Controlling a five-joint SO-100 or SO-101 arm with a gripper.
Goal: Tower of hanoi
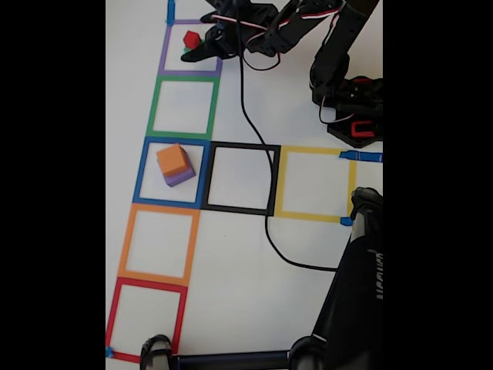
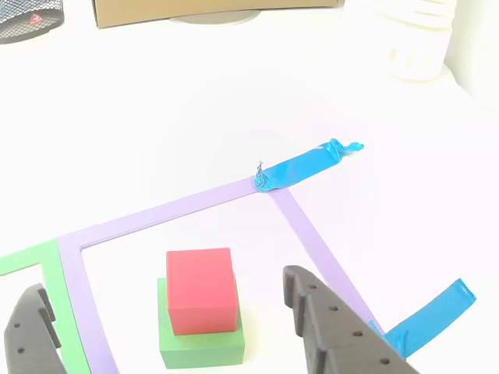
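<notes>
In the fixed view, coloured tape squares form a column on a white table (image 1: 246,308). The purple tape square (image 1: 163,58), at the top, holds a small red cube (image 1: 192,38) sitting on a green cube (image 1: 186,49), right at the tip of the black gripper (image 1: 202,51), which reaches in from the right. Two squares below the gripper, the blue tape square (image 1: 140,171) holds an orange cube (image 1: 172,160) stacked on a purple cube (image 1: 180,178), well apart from the tool. The green tape square (image 1: 154,106) lies between them.

In the other view, the red cube (image 2: 200,290) rests squarely on the wider green cube (image 2: 201,347), both plain and solid-coloured, inside the lilac outline (image 2: 156,214). The gripper (image 2: 173,331) is spread wide, with one dark finger (image 2: 31,331) left of the stack and the other finger (image 2: 327,327) right of it, neither touching the cubes. Blue tape (image 2: 308,165) marks the corner beyond.
</notes>
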